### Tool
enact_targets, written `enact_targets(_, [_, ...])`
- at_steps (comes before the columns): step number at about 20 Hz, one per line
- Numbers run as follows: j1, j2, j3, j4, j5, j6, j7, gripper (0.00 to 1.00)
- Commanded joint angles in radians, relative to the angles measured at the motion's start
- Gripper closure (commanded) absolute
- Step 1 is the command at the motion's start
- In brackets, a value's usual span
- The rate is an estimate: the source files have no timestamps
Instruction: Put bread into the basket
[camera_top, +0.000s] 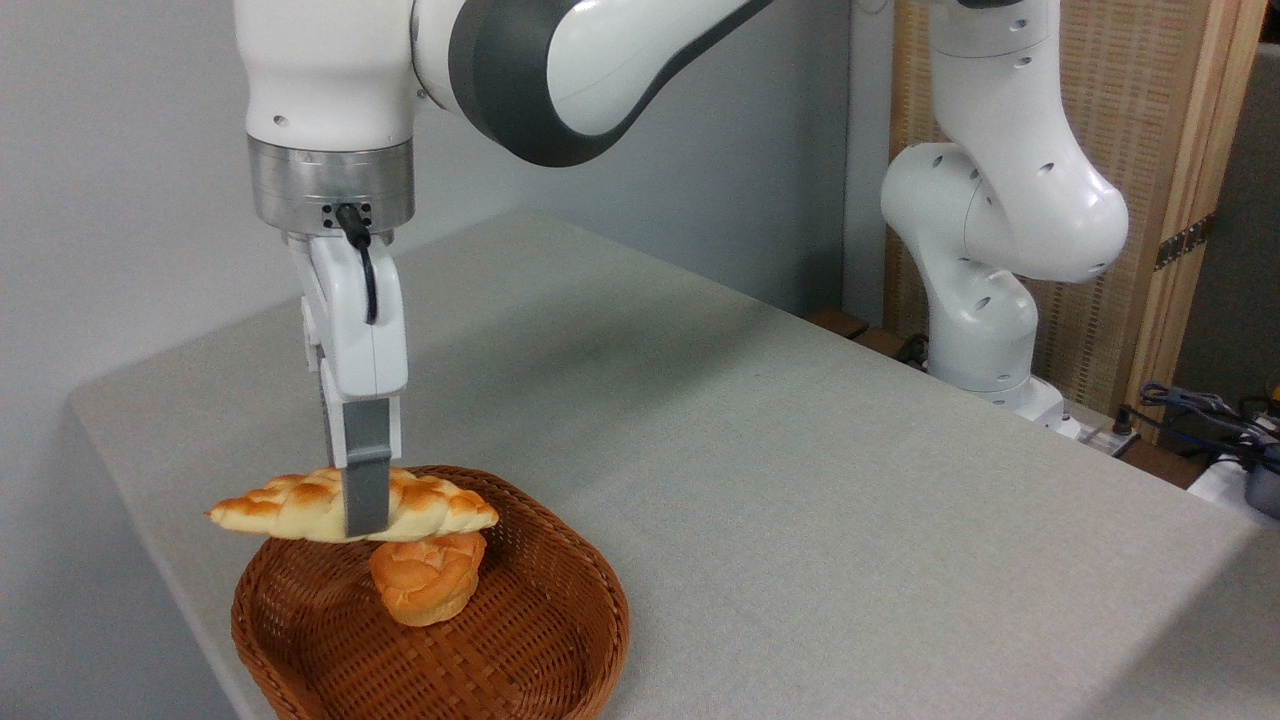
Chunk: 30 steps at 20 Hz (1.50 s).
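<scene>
Camera view: the long braided golden-brown bread (440, 505) is held pinched at its middle by the grey two-finger gripper (366, 515), over the brown woven wicker basket (560, 640) and a small round bun (428, 580). It is judged light, soft, and best gripped mid-length.

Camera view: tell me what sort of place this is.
Most likely a robotics lab or test room, not a kitchen. A white robot arm is mounted beside a plain grey-covered table, loose cables lie at the right edge, and the braided bread looks like a prop.
</scene>
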<state>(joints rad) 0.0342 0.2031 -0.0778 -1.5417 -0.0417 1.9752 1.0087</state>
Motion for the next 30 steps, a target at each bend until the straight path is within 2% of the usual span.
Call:
enact_targets(1, [-0.007,-0.024,0.020,0.009,0.014,-0.071,-0.016,0.00])
enact_targets(10, [-0.005,-0.050,0.041,0.014,0.003,-0.125,-0.025,0.00])
enact_targets(13, [0.016,-0.083,0.039,0.012,-0.004,-0.148,-0.082,0.00])
enact_targets(18, [0.046,-0.160,0.027,-0.004,-0.056,-0.231,-0.151,0.00])
enact_targets(22, [0.052,-0.260,-0.002,-0.099,-0.056,-0.259,-0.289,0.00])
enact_targets(24, [0.055,-0.286,-0.006,-0.126,-0.056,-0.274,-0.295,0.00])
enact_targets(27, [0.055,-0.287,-0.052,-0.127,-0.043,-0.335,-0.292,0.00])
enact_targets(30, [0.055,-0.286,-0.068,-0.135,-0.044,-0.345,-0.289,0.00])
